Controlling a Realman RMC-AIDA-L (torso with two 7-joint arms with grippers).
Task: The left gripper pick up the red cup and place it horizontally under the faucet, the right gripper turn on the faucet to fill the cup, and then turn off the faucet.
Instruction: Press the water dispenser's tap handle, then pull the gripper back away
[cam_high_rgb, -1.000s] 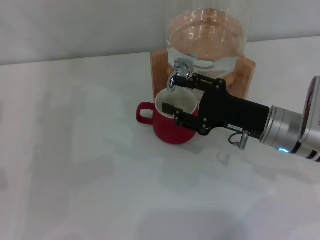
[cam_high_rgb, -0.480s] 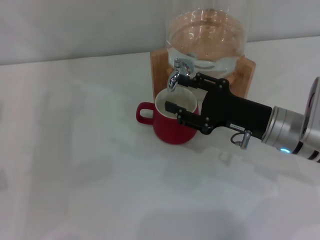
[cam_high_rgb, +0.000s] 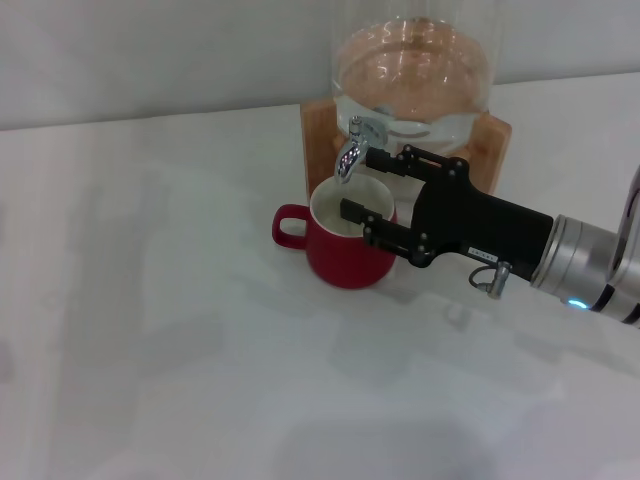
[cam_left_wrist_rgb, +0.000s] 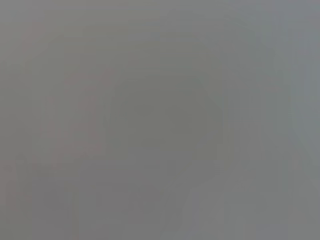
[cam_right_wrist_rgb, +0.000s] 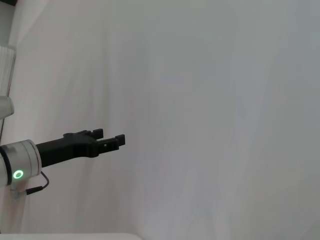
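Now my right end effector (cam_high_rgb: 358, 186) reaches at the faucet (cam_high_rgb: 352, 146) over the red cup (cam_high_rgb: 342, 236).
Upright on the white tabletop (cam_high_rgb: 180, 350), the cup sits under the spout. My jaws are apart, holding nothing. My left end effector (cam_right_wrist_rgb: 111, 138) hangs well away, fingers apart and empty.

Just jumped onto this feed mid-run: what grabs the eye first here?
The right gripper, a long black claw reaching in from the right of the head view, jaws apart just beside the chrome faucet, one finger over the cup's mouth. Directly under that spout stands the red cup, upright with its handle pointing left, before a glass jar on a wooden stand. The left gripper shows only in the right wrist view, away over bare table.
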